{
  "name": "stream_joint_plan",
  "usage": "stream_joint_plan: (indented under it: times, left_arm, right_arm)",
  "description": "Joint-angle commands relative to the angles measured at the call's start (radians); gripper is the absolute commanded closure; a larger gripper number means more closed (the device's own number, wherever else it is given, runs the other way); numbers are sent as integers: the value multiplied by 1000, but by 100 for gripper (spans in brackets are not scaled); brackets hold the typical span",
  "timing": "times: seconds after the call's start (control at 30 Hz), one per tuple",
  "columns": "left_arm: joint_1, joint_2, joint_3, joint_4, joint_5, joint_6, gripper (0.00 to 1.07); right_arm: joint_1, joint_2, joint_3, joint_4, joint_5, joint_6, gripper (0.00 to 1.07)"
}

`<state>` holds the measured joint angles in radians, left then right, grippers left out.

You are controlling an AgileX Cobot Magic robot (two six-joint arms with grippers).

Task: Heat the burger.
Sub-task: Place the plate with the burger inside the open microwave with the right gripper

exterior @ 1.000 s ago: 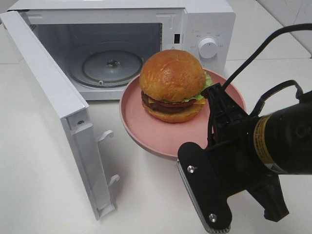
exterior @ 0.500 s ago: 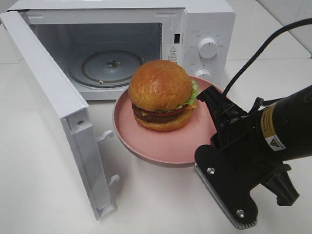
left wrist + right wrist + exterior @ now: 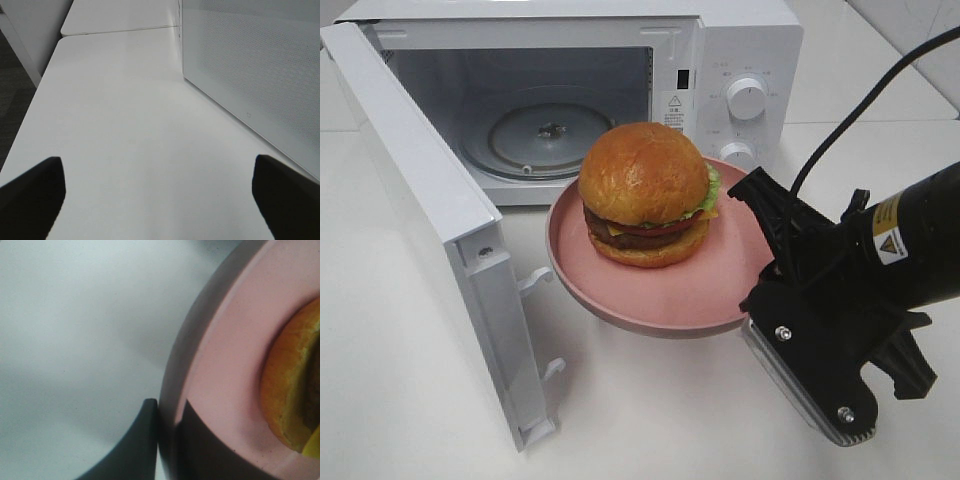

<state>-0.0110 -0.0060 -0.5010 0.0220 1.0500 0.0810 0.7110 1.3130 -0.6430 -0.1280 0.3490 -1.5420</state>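
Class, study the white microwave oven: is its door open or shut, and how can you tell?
Open. The door of the white microwave oven stands swung out leftward, and the round glass turntable inside shows.

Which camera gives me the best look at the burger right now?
Exterior high: the whole burger shows, upright on the pink plate in front of the open microwave. The right wrist view catches only a cropped sliver of bun past the plate rim. The left wrist view shows none of it, just table and microwave door.
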Motion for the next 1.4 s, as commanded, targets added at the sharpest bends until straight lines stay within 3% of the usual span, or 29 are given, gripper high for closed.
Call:
stream_joint_plan:
  times: [0.03,0.13,0.43,0.7,1.4]
  left_arm:
    - [-4,-22,3,-4,-9,-2,12]
    - [-4,-22,3,-4,-9,-2,12]
    - [-4,-22,3,-4,-9,-2,12]
    - [-4,-22,3,-4,-9,-2,12]
    - [-4,-22,3,-4,-9,-2,12]
  right_arm:
    - [-29,-9,-7,85,-85,-108,107]
    - [-52,-9,-8,155,-103,-204,107]
    - [-52,28,-8,69,-158,-157,107]
    - [-52,79,-40,69,-164,-157,107]
    - [-43,319,-277,73,-155,-117,107]
